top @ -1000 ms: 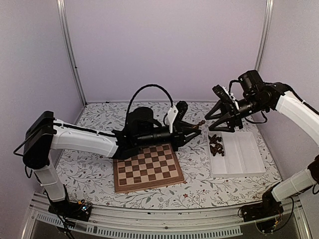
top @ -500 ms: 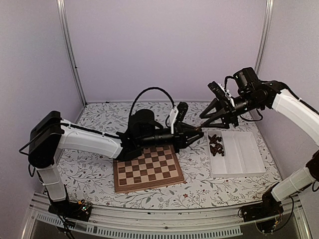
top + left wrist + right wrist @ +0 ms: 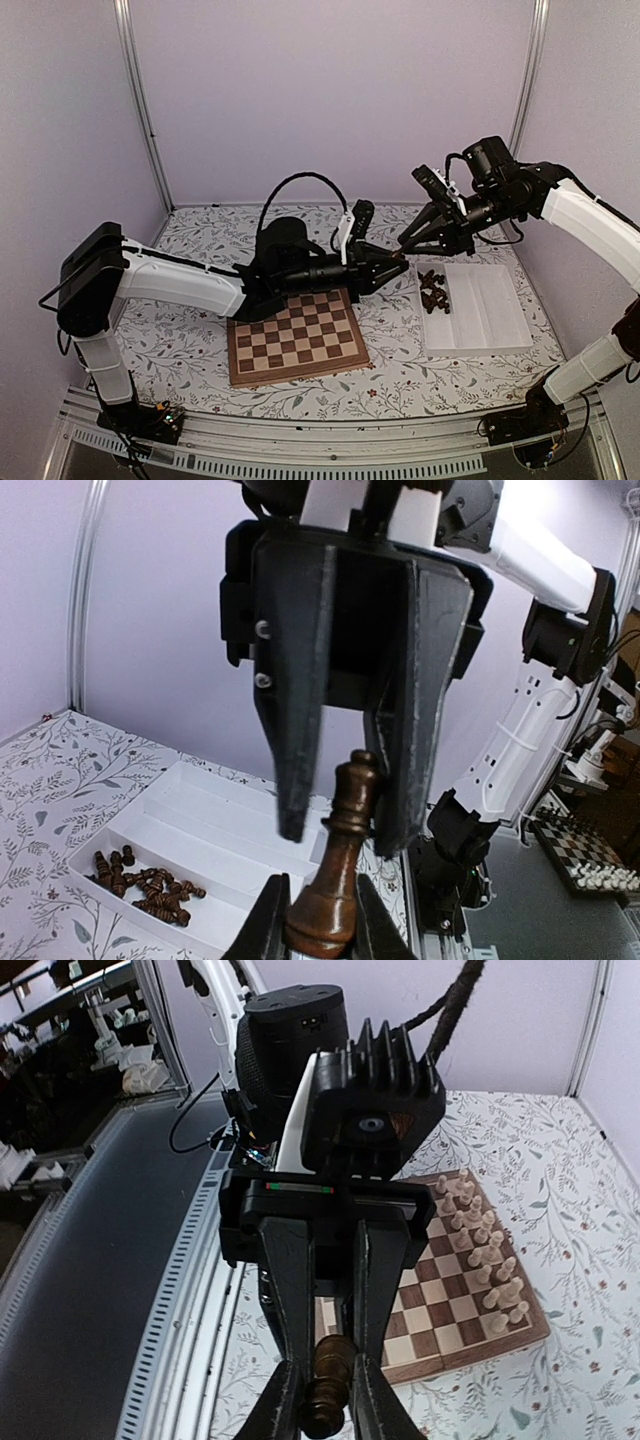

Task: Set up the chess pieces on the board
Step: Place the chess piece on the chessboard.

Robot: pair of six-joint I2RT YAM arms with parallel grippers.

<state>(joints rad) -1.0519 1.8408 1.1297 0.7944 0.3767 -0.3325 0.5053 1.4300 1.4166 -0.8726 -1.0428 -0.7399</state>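
One dark brown chess piece (image 3: 340, 870) hangs in the air between both arms, above the table left of the tray. My left gripper (image 3: 320, 925) is shut on its round base. My right gripper (image 3: 325, 1400) meets it head-on, its fingers closing round the piece's (image 3: 325, 1385) upper half. In the top view the two grippers touch tip to tip at the piece (image 3: 400, 256). Several more dark chess pieces (image 3: 433, 290) lie heaped in the tray. The board (image 3: 295, 375) lies below the left arm, which hides its far rows.
The white compartment tray (image 3: 490, 310) lies right of the board, its other compartments bare. Cream chessmen (image 3: 480, 1240) stand in two rows along one side of the board (image 3: 440, 1310). Purple walls with metal posts enclose the flowered table.
My right gripper swung left to the left gripper and went from wide open to nearly closed round the held piece. The left gripper stayed about where it was, still gripping the base.
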